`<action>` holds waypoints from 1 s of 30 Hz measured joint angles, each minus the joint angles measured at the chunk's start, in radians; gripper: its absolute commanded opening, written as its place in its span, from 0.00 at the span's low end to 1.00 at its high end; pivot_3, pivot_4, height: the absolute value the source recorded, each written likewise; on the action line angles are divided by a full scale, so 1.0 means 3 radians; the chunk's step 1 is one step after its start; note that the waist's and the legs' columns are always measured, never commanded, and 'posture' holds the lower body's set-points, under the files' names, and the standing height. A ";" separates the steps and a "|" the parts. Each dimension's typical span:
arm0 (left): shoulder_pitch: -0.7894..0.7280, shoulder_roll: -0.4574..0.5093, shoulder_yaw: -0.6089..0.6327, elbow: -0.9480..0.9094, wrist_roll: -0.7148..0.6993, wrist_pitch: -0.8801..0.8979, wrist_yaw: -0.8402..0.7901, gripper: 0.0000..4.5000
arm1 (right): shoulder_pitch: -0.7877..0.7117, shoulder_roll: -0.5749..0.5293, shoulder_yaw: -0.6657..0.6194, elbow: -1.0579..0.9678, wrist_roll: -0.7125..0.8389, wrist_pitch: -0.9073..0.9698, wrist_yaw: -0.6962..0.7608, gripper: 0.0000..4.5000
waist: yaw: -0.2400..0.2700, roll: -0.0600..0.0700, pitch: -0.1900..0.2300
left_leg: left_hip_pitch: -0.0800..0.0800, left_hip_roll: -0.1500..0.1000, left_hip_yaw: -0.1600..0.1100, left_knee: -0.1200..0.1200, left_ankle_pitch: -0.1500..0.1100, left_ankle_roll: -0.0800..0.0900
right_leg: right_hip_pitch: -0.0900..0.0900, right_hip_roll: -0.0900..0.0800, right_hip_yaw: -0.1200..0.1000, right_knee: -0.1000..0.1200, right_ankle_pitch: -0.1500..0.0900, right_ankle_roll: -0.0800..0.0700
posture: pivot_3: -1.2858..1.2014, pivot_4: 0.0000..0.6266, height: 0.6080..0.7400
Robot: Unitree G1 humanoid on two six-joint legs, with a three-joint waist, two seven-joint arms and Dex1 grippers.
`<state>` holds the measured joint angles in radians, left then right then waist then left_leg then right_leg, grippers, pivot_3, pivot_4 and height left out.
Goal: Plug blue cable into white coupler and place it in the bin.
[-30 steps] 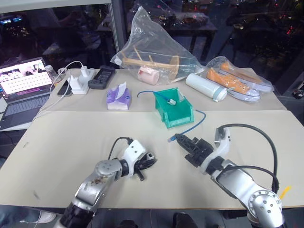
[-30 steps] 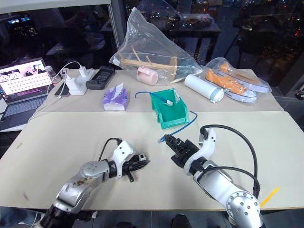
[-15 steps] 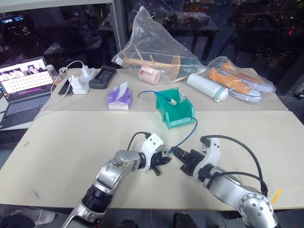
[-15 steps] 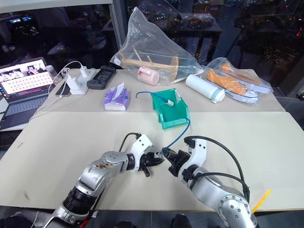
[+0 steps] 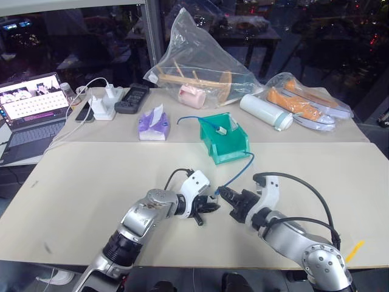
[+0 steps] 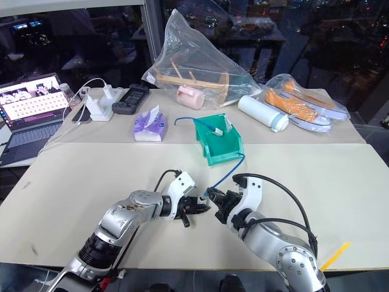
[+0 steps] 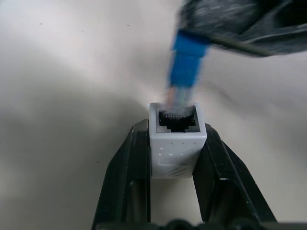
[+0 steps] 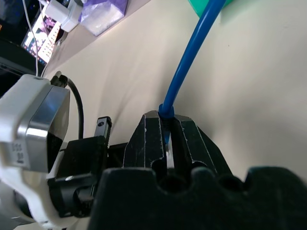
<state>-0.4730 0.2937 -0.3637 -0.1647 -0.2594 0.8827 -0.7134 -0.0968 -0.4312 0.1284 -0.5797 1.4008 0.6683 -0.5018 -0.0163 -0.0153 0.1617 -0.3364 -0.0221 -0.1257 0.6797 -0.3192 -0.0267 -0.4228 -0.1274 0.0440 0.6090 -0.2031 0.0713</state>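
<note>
The white coupler (image 7: 175, 143) sits between the fingers of my left gripper (image 5: 208, 205), which is shut on it, dark socket facing outward. My right gripper (image 5: 224, 196) is shut on the blue cable (image 5: 240, 171) just behind its plug. The plug's blue boot (image 7: 186, 60) hangs right in front of the socket, its clear tip at the socket's mouth; how far in it is I cannot tell. Both grippers meet low over the table's near middle. The cable arcs back toward the teal bin (image 5: 229, 150), which stands behind them.
Inside the bin lies another blue cable with a white coupler (image 5: 220, 129). Behind it are a purple tissue pack (image 5: 151, 125), white charger (image 5: 103, 107), remote (image 5: 130, 99), laptop (image 5: 33, 106), clear bag (image 5: 200, 64), white bottle (image 5: 264, 111) and bagged orange shoes (image 5: 304, 104).
The two grippers, a hand's width apart a second ago, have come together: the left swung right with the coupler, the right dropped with the plug. Little has moved in the last half second.
</note>
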 measured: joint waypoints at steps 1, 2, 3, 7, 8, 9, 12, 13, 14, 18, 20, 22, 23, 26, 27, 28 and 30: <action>-0.0004 0.0000 -0.0003 0.0022 0.0000 -0.0029 -0.0016 0.15 | -0.0005 0.0001 -0.0015 0.0001 -0.0009 0.0022 0.0003 0.00 | 0.0003 0.0000 0.0000 | 0.0000 0.0000 0.0000 0.0000 0.0000 0.0000 | 0.0000 0.0000 0.0000 -0.0001 0.0000 0.0000 | 0.52 0.24 1.00; -0.0005 -0.0003 -0.0009 0.0029 0.0001 -0.0040 -0.0020 0.15 | -0.0006 0.0002 -0.0025 0.0001 -0.0011 0.0041 0.0004 0.00 | 0.0005 0.0000 0.0000 | 0.0000 0.0000 0.0000 0.0000 0.0000 0.0000 | 0.0000 0.0000 0.0000 -0.0001 0.0000 0.0000 | 0.52 0.24 1.00; -0.0010 -0.0006 -0.0015 0.0037 0.0002 -0.0051 -0.0023 0.15 | -0.0007 0.0005 -0.0034 0.0001 -0.0011 0.0054 0.0004 0.00 | 0.0006 0.0000 0.0000 | 0.0000 0.0000 0.0000 0.0000 0.0000 0.0000 | 0.0001 0.0000 0.0000 -0.0001 0.0000 0.0000 | 0.52 0.24 1.00; -0.0054 -0.0025 -0.0045 0.0096 0.0008 -0.0094 -0.0039 0.15 | -0.0005 0.0020 -0.0080 0.0001 -0.0011 0.0125 -0.0017 0.00 | 0.0010 0.0000 0.0000 | 0.0000 0.0000 0.0000 0.0001 0.0000 0.0000 | 0.0001 0.0000 0.0000 0.0000 0.0000 0.0000 | 0.52 0.24 1.00; -0.0070 -0.0025 -0.0056 0.0106 0.0010 -0.0092 -0.0041 0.15 | -0.0003 0.0011 -0.0089 -0.0005 -0.0008 0.0141 -0.0029 0.00 | 0.0010 0.0000 0.0000 | 0.0000 0.0000 0.0000 0.0001 0.0000 0.0000 | 0.0002 0.0000 0.0000 0.0000 0.0000 0.0000 | 0.52 0.24 1.00; -0.0079 -0.0027 -0.0062 0.0111 0.0009 -0.0087 -0.0042 0.15 | 0.0004 -0.0001 -0.0099 -0.0017 -0.0004 0.0156 -0.0036 0.00 | 0.0010 0.0000 0.0000 | 0.0000 0.0000 0.0000 0.0001 0.0000 0.0000 | 0.0003 0.0000 0.0000 0.0000 0.0000 0.0000 | 0.52 0.24 1.00; -0.0082 -0.0062 -0.0058 0.0106 -0.0002 -0.0039 -0.0030 0.15 | 0.0041 -0.0046 -0.0128 -0.0066 0.0063 0.0215 -0.0062 0.00 | 0.0012 0.0000 0.0000 | 0.0000 0.0000 0.0000 0.0001 0.0000 0.0000 | 0.0003 0.0000 0.0000 0.0000 0.0000 0.0000 | 0.52 0.24 1.00; -0.0082 -0.0074 -0.0058 0.0105 -0.0002 -0.0026 -0.0024 0.15 | 0.0047 -0.0048 -0.0141 -0.0068 0.0083 0.0219 -0.0074 0.00 | 0.0012 0.0000 0.0000 | 0.0000 0.0000 0.0000 0.0001 0.0000 0.0000 | 0.0003 0.0000 0.0000 0.0000 0.0000 0.0000 | 0.52 0.24 1.00; -0.0082 -0.0087 -0.0061 0.0105 -0.0002 -0.0023 -0.0018 0.15 | 0.0050 -0.0061 -0.0152 -0.0073 0.0103 0.0227 -0.0084 0.00 | 0.0012 0.0000 0.0000 | 0.0001 0.0000 0.0000 0.0001 0.0000 0.0000 | 0.0003 0.0000 0.0000 0.0000 0.0000 0.0000 | 0.52 0.24 1.00; -0.0083 -0.0143 -0.0064 0.0128 -0.0002 -0.0020 -0.0011 0.15 | 0.0052 -0.0113 -0.0194 -0.0090 0.0128 0.0275 -0.0092 0.00 | 0.0013 -0.0001 0.0000 | 0.0000 0.0000 0.0000 0.0001 0.0000 0.0000 | 0.0003 0.0000 0.0000 -0.0001 0.0000 0.0000 | 0.52 0.24 1.00; -0.0107 -0.0146 -0.0078 0.0151 -0.0002 -0.0021 -0.0023 0.15 | 0.0049 -0.0135 -0.0200 -0.0094 0.0125 0.0290 -0.0091 0.00 | 0.0015 -0.0001 0.0000 | 0.0001 0.0000 0.0000 0.0001 0.0000 0.0000 | 0.0004 0.0000 0.0000 0.0000 0.0000 0.0000 | 0.52 0.24 1.00; -0.0159 -0.0138 -0.0121 0.0179 0.0008 -0.0019 -0.0047 0.15 | 0.0007 -0.0220 -0.0200 -0.0106 0.0117 0.0348 -0.0084 0.00 | 0.0016 -0.0001 0.0000 | 0.0000 -0.0001 0.0000 0.0002 0.0000 0.0000 | 0.0005 0.0000 0.0000 -0.0001 0.0000 0.0000 | 0.52 0.24 1.00; -0.0183 -0.0126 -0.0141 0.0182 0.0011 -0.0012 -0.0057 0.15 | -0.0017 -0.0267 -0.0194 -0.0117 0.0100 0.0384 -0.0074 0.00 | 0.0015 -0.0001 0.0000 | 0.0000 -0.0001 0.0000 0.0002 0.0000 0.0000 | 0.0004 0.0000 0.0000 -0.0001 0.0000 0.0000 | 0.52 0.24 1.00; -0.0239 -0.0110 -0.0178 0.0183 0.0011 0.0047 -0.0073 0.15 | -0.0075 -0.0378 -0.0171 -0.0138 0.0035 0.0486 -0.0025 0.00 | 0.0014 -0.0001 0.0000 | 0.0000 -0.0001 0.0000 0.0002 0.0000 0.0000 | 0.0004 0.0000 0.0000 -0.0001 0.0000 0.0001 | 0.52 0.24 1.00; -0.0244 -0.0108 -0.0182 0.0183 0.0011 0.0052 -0.0075 0.15 | -0.0085 -0.0398 -0.0162 -0.0141 0.0013 0.0506 -0.0012 0.00 | 0.0013 -0.0001 -0.0001 | 0.0000 -0.0001 0.0000 0.0001 0.0000 0.0000 | 0.0004 0.0000 -0.0001 -0.0001 0.0000 0.0000 | 0.52 0.24 1.00; -0.0248 -0.0107 -0.0185 0.0181 0.0011 0.0058 -0.0074 0.15 | -0.0089 -0.0412 -0.0152 -0.0148 -0.0016 0.0524 0.0001 0.00 | 0.0013 -0.0001 -0.0001 | 0.0000 -0.0001 0.0000 0.0001 0.0000 0.0000 | 0.0004 0.0000 -0.0001 -0.0001 0.0000 0.0000 | 0.52 0.24 1.00; -0.0272 -0.0104 -0.0206 0.0166 0.0013 0.0108 -0.0061 0.15 | -0.0102 -0.0464 -0.0139 -0.0165 -0.0056 0.0576 0.0026 0.00 | 0.0013 -0.0002 -0.0001 | 0.0000 -0.0001 0.0000 0.0002 0.0000 0.0000 | 0.0005 0.0000 -0.0001 -0.0001 0.0000 0.0001 | 0.52 0.24 1.00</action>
<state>-0.5545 0.2625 -0.4254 -0.1150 -0.2555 0.9152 -0.7318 -0.1273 -0.5703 0.0868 -0.6292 1.3839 0.8411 -0.4941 -0.0123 -0.0158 0.1615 -0.3363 -0.0222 -0.1258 0.6802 -0.3192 -0.0267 -0.4214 -0.1275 0.0438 0.6086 -0.2032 0.0715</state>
